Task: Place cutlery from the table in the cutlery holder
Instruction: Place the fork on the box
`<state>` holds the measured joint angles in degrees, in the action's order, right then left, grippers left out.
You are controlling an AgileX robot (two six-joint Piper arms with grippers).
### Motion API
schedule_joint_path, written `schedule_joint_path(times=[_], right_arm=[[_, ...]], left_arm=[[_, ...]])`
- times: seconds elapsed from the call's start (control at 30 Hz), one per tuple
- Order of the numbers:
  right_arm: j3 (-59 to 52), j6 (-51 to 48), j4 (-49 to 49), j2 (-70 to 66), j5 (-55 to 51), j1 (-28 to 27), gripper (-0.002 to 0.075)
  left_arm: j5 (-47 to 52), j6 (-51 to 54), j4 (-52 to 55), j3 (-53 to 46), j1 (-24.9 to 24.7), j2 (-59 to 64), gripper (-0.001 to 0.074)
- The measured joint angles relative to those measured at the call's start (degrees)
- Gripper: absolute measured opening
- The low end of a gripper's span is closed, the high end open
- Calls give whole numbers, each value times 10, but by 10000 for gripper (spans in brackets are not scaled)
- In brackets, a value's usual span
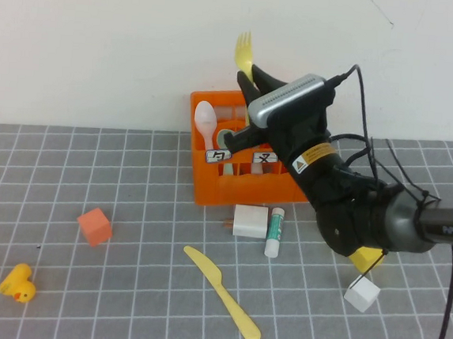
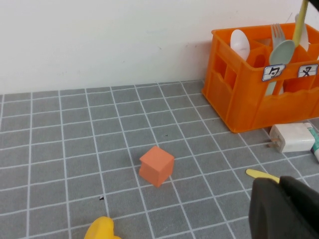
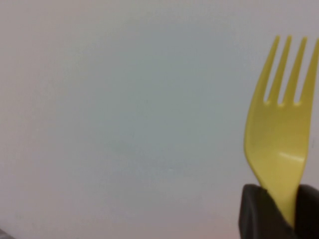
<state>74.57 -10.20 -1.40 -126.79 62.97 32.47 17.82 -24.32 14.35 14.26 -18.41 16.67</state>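
Step in hand: fork delivery. Right gripper [image 1: 250, 78] above the holder [image 1: 245, 188], clamped on the yellow fork [image 1: 244, 54], tines up, handle pointing down toward the rear compartments. In right wrist view, fork [image 3: 279, 149] pinched between dark fingers [image 3: 253, 209], only wall behind.

Mint spoon [image 2: 280, 56] already standing in the holder [image 2: 239, 99], beside white cutlery. Yellow knife [image 1: 222, 292] flat on the table [image 1: 119, 303], in front of the holder, well apart from it, near a white block [image 1: 250, 221] and a tube [image 1: 274, 231].

Left gripper [image 2: 286, 209] raised at the near left side, closed, holding nothing, parked; orange cube [image 2: 156, 165] and yellow duck [image 1: 18, 282] nearby, not task items.

Next, as judged: lower fork handle-first into a free compartment, keeping it upright to miss the dividers and the cutlery already inside, then let go. After that, knife left to fetch. About two thirds done.
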Motion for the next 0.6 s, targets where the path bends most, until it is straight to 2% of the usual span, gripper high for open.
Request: schedule_joint_path(times=[0.37,0.43,0.53,0.6], right_arm=[[3,3,23,-22,-28,0,134],[3,12,27,-28,-30,0,188],[3,30,42,-37,-32,0,325],[3,35,57,-40,-32,0,386]], left_arm=[[0,0,4,0,0,0,0],[0,0,4,0,0,0,0],[0,0,4,0,0,0,0],[0,0,4,0,0,0,0]])
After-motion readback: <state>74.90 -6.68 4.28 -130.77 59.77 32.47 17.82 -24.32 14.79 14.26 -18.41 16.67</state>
